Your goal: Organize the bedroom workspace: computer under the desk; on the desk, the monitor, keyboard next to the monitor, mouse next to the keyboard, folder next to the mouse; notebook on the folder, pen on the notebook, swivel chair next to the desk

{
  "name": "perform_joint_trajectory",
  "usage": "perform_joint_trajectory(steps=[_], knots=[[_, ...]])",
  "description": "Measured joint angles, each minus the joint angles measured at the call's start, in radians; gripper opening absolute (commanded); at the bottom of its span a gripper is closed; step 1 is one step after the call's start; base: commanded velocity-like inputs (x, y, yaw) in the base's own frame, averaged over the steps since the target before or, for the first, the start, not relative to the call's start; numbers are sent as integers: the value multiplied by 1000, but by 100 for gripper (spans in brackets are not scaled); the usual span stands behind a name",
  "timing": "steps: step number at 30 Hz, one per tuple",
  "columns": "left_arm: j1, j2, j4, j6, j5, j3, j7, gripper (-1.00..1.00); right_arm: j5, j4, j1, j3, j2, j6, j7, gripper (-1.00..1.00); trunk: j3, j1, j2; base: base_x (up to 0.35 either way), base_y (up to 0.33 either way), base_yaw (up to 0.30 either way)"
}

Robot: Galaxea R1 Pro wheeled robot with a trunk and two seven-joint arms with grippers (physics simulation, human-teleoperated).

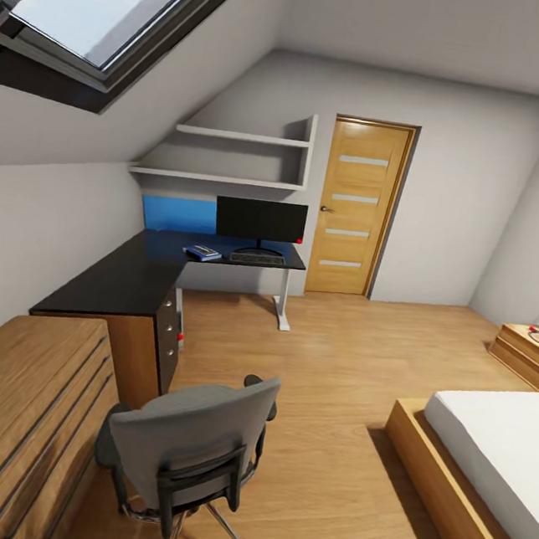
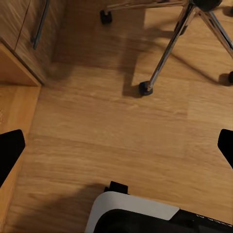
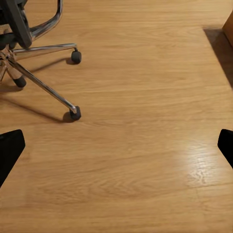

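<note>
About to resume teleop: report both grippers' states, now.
Left gripper: open, holding nothing, over bare wood floor.
Right gripper: open, holding nothing, over bare wood floor.

Black flat fingertips (image 2: 10,150) at both picture edges, a rounded white and black robot base (image 2: 141,216) with small black block
</note>
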State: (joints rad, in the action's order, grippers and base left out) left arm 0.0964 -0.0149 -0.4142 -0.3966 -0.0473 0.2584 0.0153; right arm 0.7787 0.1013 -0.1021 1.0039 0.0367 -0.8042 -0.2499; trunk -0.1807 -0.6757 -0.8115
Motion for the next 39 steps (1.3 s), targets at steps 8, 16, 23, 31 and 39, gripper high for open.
perform_joint_trajectory(steps=[8, 16, 23, 31, 39], knots=[[0, -1, -1, 0, -4, 7, -4, 100, -1, 0, 0, 1, 0, 0, 2, 100, 0, 0, 0, 0, 55, 0], [0, -4, -8, 14, -7, 8, -9, 100, -9, 64, -2, -3, -1, -4, 26, 100, -19, -23, -42, 0, 0, 0], [0, -16, -178, 227, -7, 7, -17, 100, -8, 113, -125, -5, 2, 59, 23, 100, -40, -50, -91, 0, 0, 0], [-56, -34, -400, 568, -9, 7, -58, 100, -8, 117, -243, -7, 43, 238, 23, 100, -66, -80, -147, 0, 0, 0], [-175, -36, -435, 690, -111, 6, -118, 100, -10, 118, -288, -8, 81, 308, 25, 100, -91, -111, -203, 0, 0, 0]])
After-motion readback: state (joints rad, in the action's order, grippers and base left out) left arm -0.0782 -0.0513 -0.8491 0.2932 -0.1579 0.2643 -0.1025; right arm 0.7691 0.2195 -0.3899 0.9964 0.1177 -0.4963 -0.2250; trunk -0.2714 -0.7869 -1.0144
